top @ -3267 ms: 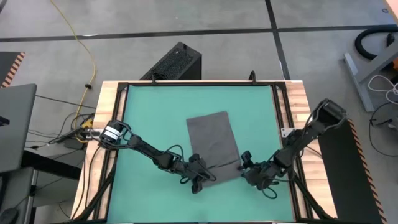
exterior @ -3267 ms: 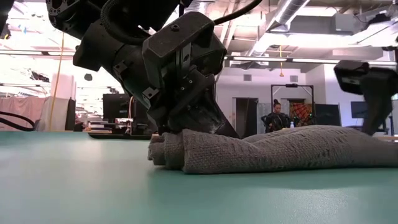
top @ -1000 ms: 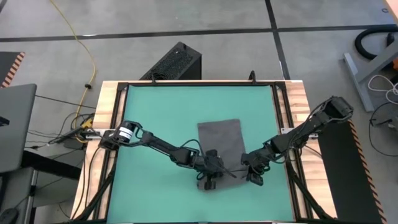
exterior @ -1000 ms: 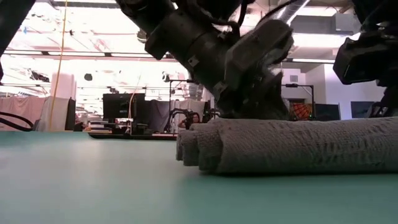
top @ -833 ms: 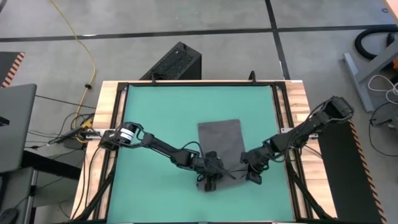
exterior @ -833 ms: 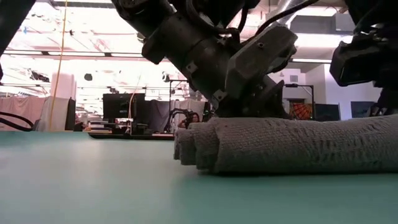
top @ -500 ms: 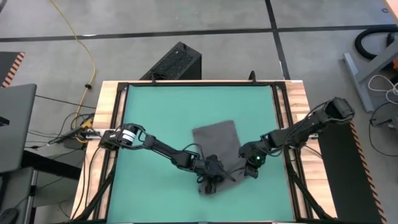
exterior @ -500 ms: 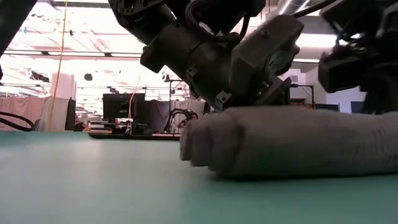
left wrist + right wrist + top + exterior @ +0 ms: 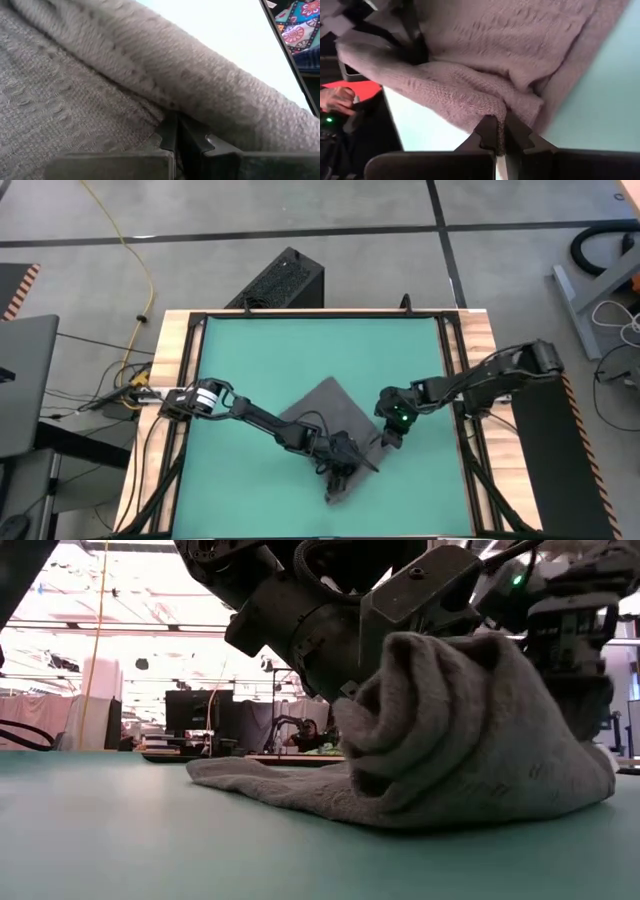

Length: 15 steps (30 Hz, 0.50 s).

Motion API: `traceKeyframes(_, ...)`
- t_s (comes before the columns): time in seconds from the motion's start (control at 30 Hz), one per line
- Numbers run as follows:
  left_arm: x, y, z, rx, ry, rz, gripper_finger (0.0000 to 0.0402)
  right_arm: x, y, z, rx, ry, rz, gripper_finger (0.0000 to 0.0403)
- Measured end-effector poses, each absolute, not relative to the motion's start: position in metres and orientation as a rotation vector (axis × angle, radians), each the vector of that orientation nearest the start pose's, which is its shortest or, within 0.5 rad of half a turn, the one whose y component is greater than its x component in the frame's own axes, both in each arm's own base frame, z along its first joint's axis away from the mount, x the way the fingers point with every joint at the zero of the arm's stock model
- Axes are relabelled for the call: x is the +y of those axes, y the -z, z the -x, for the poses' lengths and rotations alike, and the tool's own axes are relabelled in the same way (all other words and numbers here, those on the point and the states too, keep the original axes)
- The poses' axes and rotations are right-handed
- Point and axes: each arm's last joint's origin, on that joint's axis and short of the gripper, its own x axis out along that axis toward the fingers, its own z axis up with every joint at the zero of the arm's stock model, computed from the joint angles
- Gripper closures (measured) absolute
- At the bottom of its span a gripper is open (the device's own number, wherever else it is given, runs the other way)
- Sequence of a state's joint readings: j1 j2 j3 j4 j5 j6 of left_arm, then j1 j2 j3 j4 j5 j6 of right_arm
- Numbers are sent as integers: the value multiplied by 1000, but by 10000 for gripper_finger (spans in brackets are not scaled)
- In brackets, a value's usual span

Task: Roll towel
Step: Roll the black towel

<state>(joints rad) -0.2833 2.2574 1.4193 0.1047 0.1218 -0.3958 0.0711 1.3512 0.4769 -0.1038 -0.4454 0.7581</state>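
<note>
Grey knit fills both my wrist views: coarse, matte, loopy weave, no pattern. Left wrist: my left gripper point(image 9: 179, 135) has its fingers pinched together on a fold of the towel point(image 9: 100, 100), with a thick rolled ridge running diagonally just beyond the tips. Most of the rest of that frame is cloth, with a bright open area at upper right. Right wrist: my right gripper point(image 9: 499, 135) is also clamped narrow on a bunched towel edge, cloth hanging from the tips, teal mat point(image 9: 600, 90) at frame right. A person's hand point(image 9: 337, 98) shows at the left edge, well off the table.

Low view: the towel point(image 9: 430, 750) sits centre-right, humped into a lumpy mound with loose coils at its near end, and a thin flat flap trails left onto the mat point(image 9: 150, 850). Both arms crowd in above it; their fingertips are hidden behind the cloth here, and the right arm is behind the right side of the mound.

High view: the towel point(image 9: 325, 405) lies lower centre of the mat point(image 9: 250, 350), skewed into a diamond shape with one corner pointing up-frame. Left gripper point(image 9: 343, 472) sits at its lower end, right gripper point(image 9: 392, 430) at its right corner. The roll itself is hard to make out under the dark arms.
</note>
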Motion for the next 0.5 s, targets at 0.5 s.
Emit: traceKeyframes(0.5,-124,-140,-433,853,112,214,402,24,-94,-233,1170,-106,-770,377)
